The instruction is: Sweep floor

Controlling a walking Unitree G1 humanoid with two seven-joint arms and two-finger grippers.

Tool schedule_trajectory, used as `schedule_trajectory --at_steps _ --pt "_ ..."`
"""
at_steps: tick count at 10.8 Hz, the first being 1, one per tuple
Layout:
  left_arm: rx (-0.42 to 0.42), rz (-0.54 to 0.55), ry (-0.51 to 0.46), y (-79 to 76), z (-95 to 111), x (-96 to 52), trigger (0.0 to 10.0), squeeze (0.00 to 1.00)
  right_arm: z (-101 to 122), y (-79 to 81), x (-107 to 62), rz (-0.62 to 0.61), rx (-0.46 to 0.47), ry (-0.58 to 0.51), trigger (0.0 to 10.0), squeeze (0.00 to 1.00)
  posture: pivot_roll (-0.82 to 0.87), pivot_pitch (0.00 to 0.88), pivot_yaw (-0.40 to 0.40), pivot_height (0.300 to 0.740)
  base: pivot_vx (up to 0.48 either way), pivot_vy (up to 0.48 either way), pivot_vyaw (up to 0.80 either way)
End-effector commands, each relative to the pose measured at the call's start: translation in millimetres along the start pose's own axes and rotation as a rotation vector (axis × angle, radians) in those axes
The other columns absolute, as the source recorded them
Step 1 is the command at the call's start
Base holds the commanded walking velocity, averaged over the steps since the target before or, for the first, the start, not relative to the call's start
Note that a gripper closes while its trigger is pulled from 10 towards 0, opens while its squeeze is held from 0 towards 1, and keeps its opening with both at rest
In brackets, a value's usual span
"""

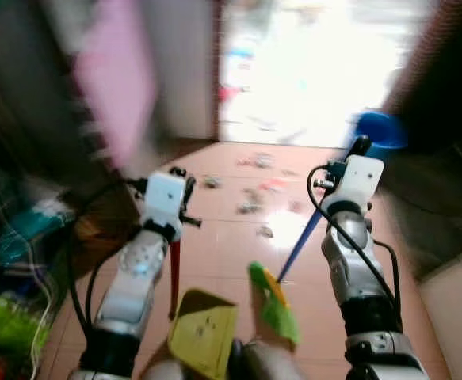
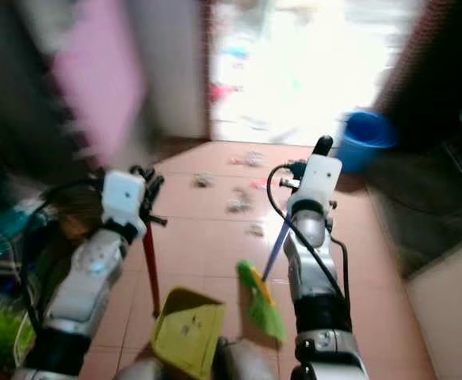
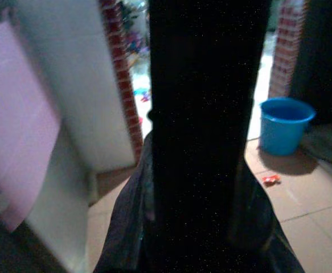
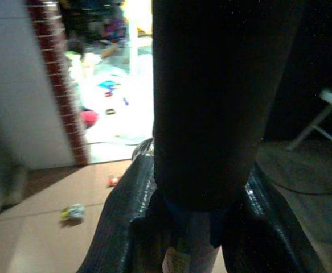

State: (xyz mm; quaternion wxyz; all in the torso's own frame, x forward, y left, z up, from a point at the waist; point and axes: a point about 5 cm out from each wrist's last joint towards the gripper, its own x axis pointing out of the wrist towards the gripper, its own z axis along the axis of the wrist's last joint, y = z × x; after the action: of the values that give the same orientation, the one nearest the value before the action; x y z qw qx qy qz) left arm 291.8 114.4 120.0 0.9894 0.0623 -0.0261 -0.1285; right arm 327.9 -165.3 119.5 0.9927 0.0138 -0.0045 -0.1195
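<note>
Right claw (image 1: 360,147) of mine is shut tight around one blue broom handle (image 1: 300,241). Up close, my black fingers (image 4: 120,227) wrap both sides of the dark pole. One broom (image 1: 275,305) is all I count. Its long stick runs from the claw at 1 o'clock down to the green brush at 7 o'clock, so the brush end points at my feet and sits low on the floor.

Left claw (image 1: 179,195) grips one red stick (image 1: 174,277). That stick hangs almost straight, from 12 o'clock down to 6 o'clock, and ends at one yellow dustpan (image 1: 203,331). The dustpan sits just beside the green brush, at its 9 o'clock.

Out ahead, toward 12 o'clock, small bits of trash (image 1: 253,199) lie spread on the pink floor tiles (image 1: 223,245). The picture is too blurry for me to count them; I can only say there are several.

One blue bucket (image 1: 379,131) stands at 1 o'clock, near a bright doorway (image 1: 310,63). One pink thing (image 1: 116,75) hangs at 10 o'clock.
</note>
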Motion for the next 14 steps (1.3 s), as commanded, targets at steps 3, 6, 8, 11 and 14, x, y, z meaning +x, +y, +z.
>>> schedule_trajectory --at_steps 3,6,8,11,14 --pt "0.016 0.005 -0.039 3.0 8.8 1.2 10.0 0.0 5.9 -0.4 2.1 0.005 -0.022 -0.021 10.0 0.0 0.01 0.07 -0.004 0.74 0.339 0.214 -0.27" --pt "0.012 0.019 -0.028 4.8 7.4 0.5 10.0 0.0 7.1 -0.6 3.1 0.008 -0.03 -0.024 10.0 0.0 0.0 0.074 -0.009 0.74 0.311 0.365 0.0" --pt "0.013 0.031 -0.021 5.5 6.5 0.9 10.0 0.0 7.7 0.1 4.6 0.011 -0.038 -0.025 10.0 0.0 0.0 0.075 -0.011 0.74 0.302 0.373 0.0" --pt "0.04 0.036 -0.031 7.6 9.9 3.8 10.0 0.0 6.7 2.7 5.6 0.02 -0.036 -0.015 10.0 0.0 0.01 0.076 -0.026 0.74 0.322 0.337 0.0" --pt "0.04 0.077 -0.051 6.6 10.1 -1.1 10.0 0.0 6.3 3.7 5.3 0.026 -0.041 -0.019 10.0 0.0 0.01 0.075 -0.022 0.74 0.125 0.0 0.0"
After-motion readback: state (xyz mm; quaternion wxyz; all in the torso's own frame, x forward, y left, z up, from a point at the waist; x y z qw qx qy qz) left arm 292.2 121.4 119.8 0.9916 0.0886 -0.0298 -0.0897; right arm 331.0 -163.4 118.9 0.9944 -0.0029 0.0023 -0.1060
